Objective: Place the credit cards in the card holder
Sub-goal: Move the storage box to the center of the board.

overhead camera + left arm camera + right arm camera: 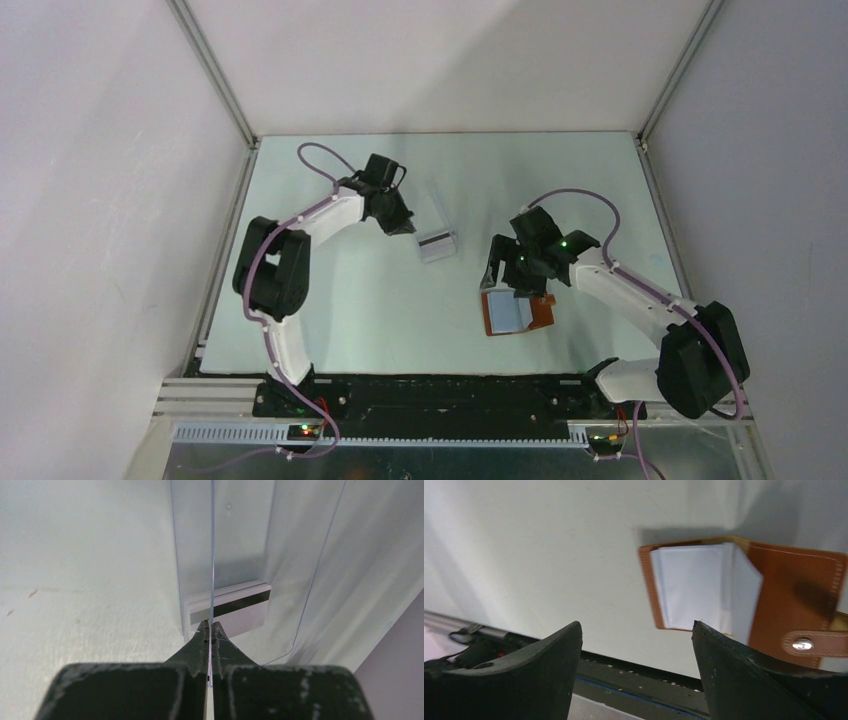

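Observation:
The credit cards (437, 245) are a small stack of pale cards with a dark stripe (240, 609), lying in a clear plastic box (300, 580) at the table's back middle. My left gripper (403, 224) is shut on a thin clear wall of that box, which runs edge-on between its jaws (211, 626). The card holder (541, 314) lies open near the front right: tan-brown leather (794, 585) with pale pockets (691, 587) and a snap tab (809, 642). My right gripper (508, 285) hovers over its far edge, open with nothing between its fingers (636, 626).
White enclosure walls with metal corner posts (215, 70) surround the pale table (380, 320). A black rail and the arm bases (300, 395) run along the near edge, which the right wrist view shows just beyond the wallet.

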